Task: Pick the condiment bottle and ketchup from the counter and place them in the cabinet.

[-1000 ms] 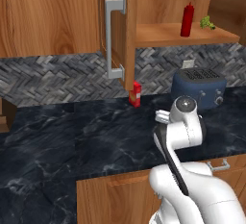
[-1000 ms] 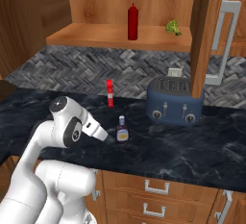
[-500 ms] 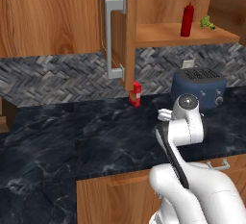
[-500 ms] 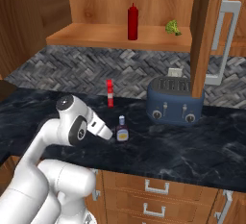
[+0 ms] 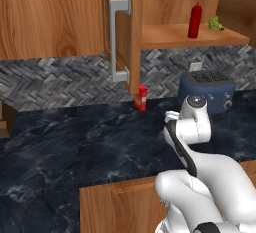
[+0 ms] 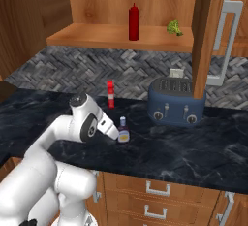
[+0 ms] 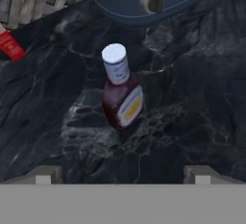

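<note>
Condiment bottle (image 7: 121, 91) stands upright ahead of the spread gripper (image 7: 122, 174).

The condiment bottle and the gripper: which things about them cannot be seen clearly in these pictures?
- Condiment bottle: label text too blurred, hand view; tiny in the right base view.
- Gripper: the grey band cuts off the fingertips, hand view; the arm's own body largely hides it in the left base view.
- Small red carton: cut off by the left edge, hand view.

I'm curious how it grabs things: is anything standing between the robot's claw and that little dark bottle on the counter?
Nothing visible does. The gripper is open, with bare counter between its tips and the condiment bottle.
</note>
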